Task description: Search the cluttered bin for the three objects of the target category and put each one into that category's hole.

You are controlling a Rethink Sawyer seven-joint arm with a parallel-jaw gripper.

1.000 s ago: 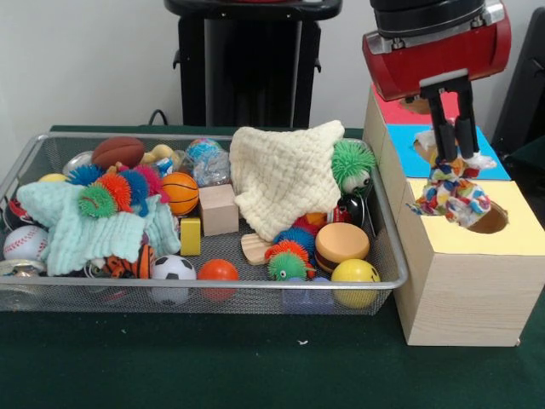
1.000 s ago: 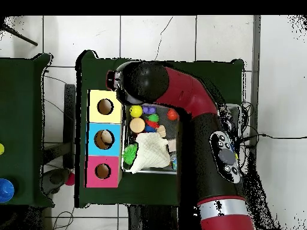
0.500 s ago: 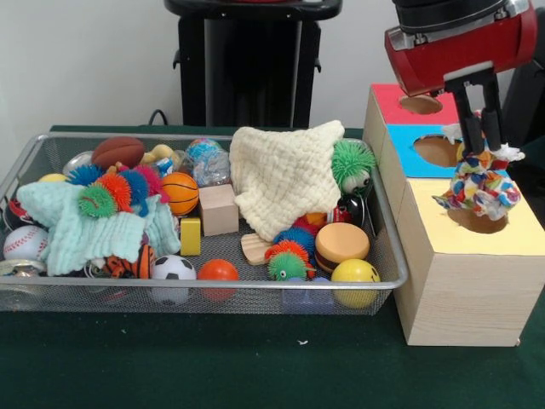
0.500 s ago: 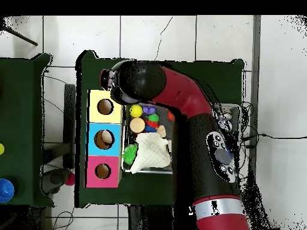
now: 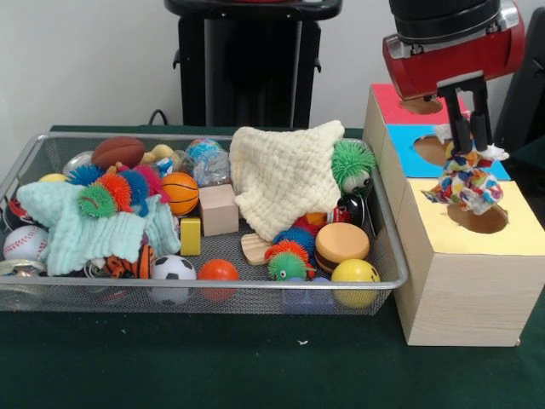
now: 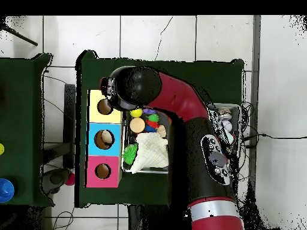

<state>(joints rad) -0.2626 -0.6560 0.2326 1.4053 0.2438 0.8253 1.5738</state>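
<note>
My gripper [image 5: 467,146] is shut on a multicoloured knotted cloth toy [image 5: 464,184]. It hangs just above the round hole [image 5: 478,220] in the yellow-topped box [image 5: 443,239] at the front view's right. The silver wire-mesh bin [image 5: 213,285] stands left of the boxes. It holds balls, spiky balls, wooden blocks, a cream knitted cloth [image 5: 285,175] and a mint cloth [image 5: 81,226]. In the overhead view the arm's black head [image 6: 135,87] covers the gripper beside the yellow box's hole [image 6: 105,106].
Behind the yellow box stand a blue-topped box [image 5: 409,141] and a red-topped box [image 5: 393,102], each with a hole. The overhead view shows them as the blue box [image 6: 91,139] and the pink box [image 6: 90,171]. The red arm [image 6: 198,138] lies across the bin.
The gripper with the cloth toy has moved right over the yellow box, then slightly back left. In the overhead view the arm's head has shifted toward the yellow hole.
</note>
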